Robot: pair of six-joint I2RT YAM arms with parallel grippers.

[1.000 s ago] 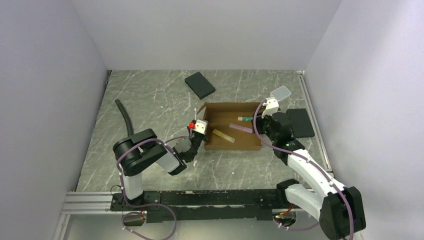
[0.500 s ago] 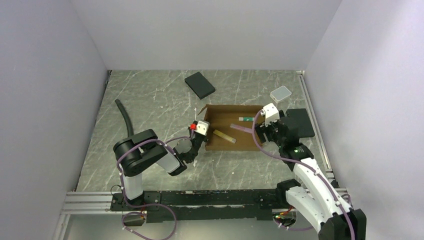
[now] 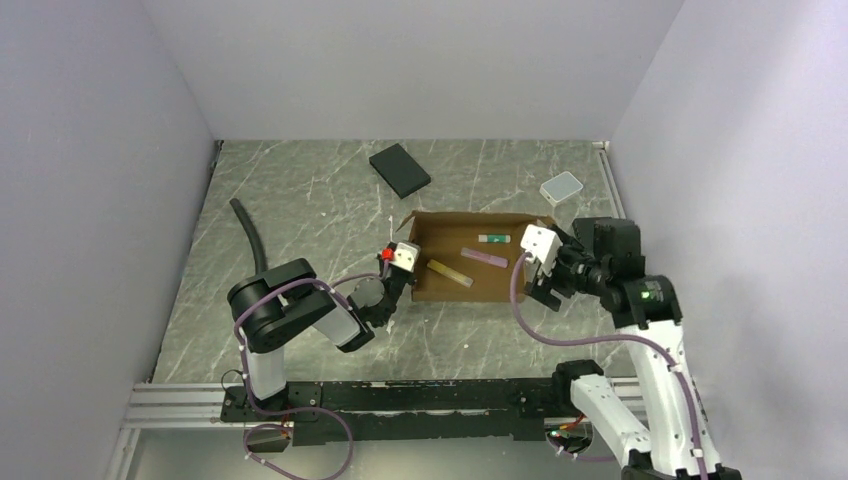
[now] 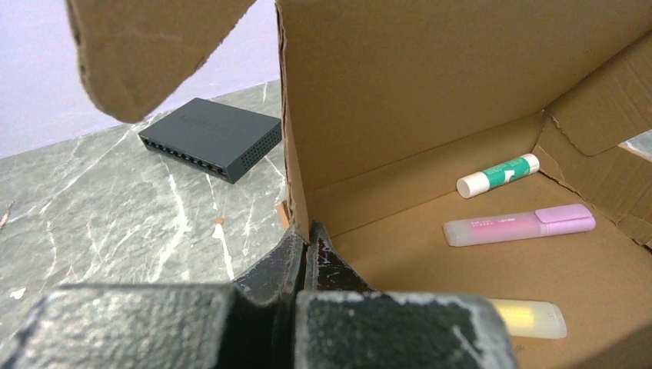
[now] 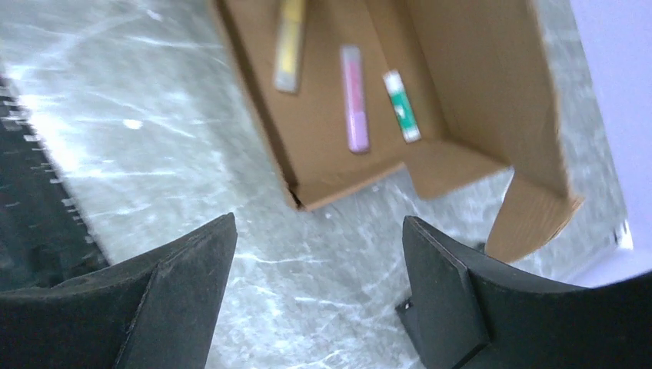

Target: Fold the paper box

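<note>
The paper box (image 3: 480,278) sits about mid-table (image 3: 300,200), a little toward the right edge. It is open on top, with its far wall and left wall standing. The left jaws are together near the middle of that left wall, pinching the thin cardboard between them. The right jaws are wide apart and hang over bare table just off the box's near right corner, touching nothing. At that end the short flap (image 5: 442,165) leans loosely inward and a tab (image 5: 530,215) juts out past the far wall, so the right side looks unformed and is probably the next thing to fold. Several things could go wrong. The single pinch on the left is a weak anchor, so a push from the right could slide or turn the box round it, or tear or crease the wall at the clamp. Wide-open jaws coming down might strike the flap away from its crease and buckle it. The loose flap may also spring back once released. A pink highlighter (image 4: 519,225), a glue stick (image 4: 498,175) and a yellow highlighter (image 4: 530,317) lie loose inside. Any jolt could roll them under a flap or tab and block it.
</note>
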